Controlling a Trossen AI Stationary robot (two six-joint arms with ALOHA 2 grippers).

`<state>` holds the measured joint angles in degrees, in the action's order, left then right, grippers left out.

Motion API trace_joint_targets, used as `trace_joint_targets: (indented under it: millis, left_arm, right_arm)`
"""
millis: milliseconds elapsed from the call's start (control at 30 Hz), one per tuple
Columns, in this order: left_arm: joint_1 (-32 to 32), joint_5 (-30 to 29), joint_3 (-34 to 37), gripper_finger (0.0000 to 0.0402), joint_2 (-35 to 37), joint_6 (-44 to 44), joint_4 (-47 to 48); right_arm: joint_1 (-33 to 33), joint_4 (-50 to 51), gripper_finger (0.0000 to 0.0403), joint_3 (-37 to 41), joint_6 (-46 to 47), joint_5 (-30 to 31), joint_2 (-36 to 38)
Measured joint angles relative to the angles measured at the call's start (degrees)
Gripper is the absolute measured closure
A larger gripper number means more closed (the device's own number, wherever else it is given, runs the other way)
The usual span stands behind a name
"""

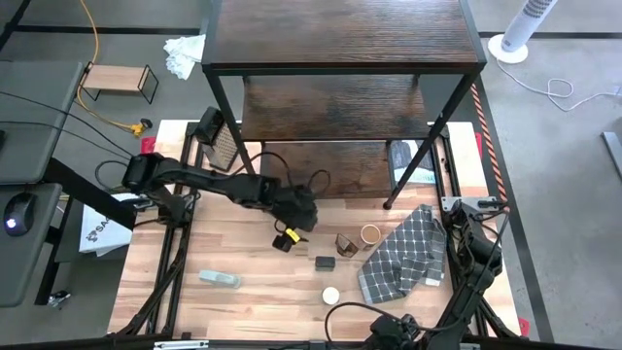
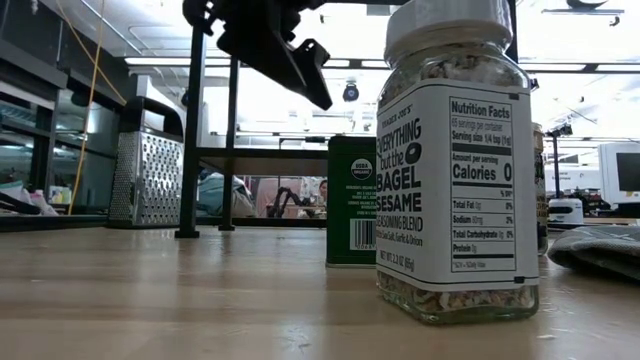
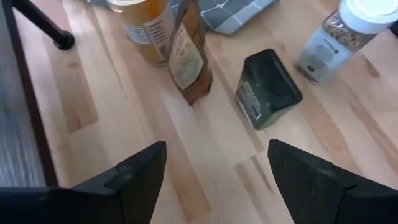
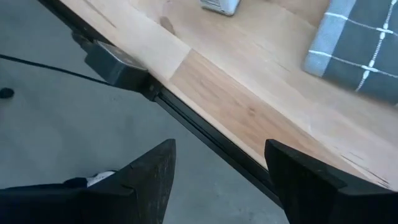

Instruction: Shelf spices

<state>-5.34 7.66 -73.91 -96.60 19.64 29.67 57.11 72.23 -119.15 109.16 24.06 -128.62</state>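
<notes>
The spices stand on the wooden table in front of the shelf (image 1: 335,92). They are a white-capped jar (image 2: 455,170), a dark green tin (image 3: 267,87), a slim brown packet (image 3: 189,59) and a tan-lidded jar (image 1: 371,233). My left gripper (image 3: 217,168) hangs open above the table. It is left of the tin and the packet and touches nothing. My right gripper (image 4: 221,168) is open over the table's near edge, with floor below it.
A grey checked cloth (image 1: 403,255) lies right of the jars. A clear flat plastic object (image 1: 220,279) lies at the near left. A metal grater (image 2: 148,178) stands by the shelf's left legs. Bare wood lies between the plastic object and the jars.
</notes>
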Motion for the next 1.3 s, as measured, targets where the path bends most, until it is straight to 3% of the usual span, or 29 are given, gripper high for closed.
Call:
trace_joint_targets:
  millis: [400, 500, 667, 1067, 1300]
  left_arm:
    - [-4.59, -0.68, 0.0, 0.0122, -0.24, 0.58, -0.19]
    - [-4.98, -1.15, 0.0, 0.0122, -1.56, 5.95, -1.72]
    - [-2.55, -6.91, -0.61, 0.0122, -4.69, 15.97, -6.3]
    - [1.94, 3.49, -5.22, 0.0122, -11.45, 16.07, -11.57]
    - [1.96, 3.4, -5.86, 0.0122, -10.91, 15.52, -10.49]
  right_arm:
    - [-0.2, -0.88, 0.016, 0.0, 0.33, -4.12, 0.0]
    - [-0.23, -0.88, 0.016, 0.0, 0.31, -3.25, 0.0]
    - [-0.23, -0.66, 0.016, 0.0, 0.33, -1.39, 0.0]
    - [-0.23, -0.86, 0.016, 0.0, -0.1, -0.18, 0.0]
    - [-0.23, -1.01, 0.016, 0.0, -0.1, -0.14, 0.0]
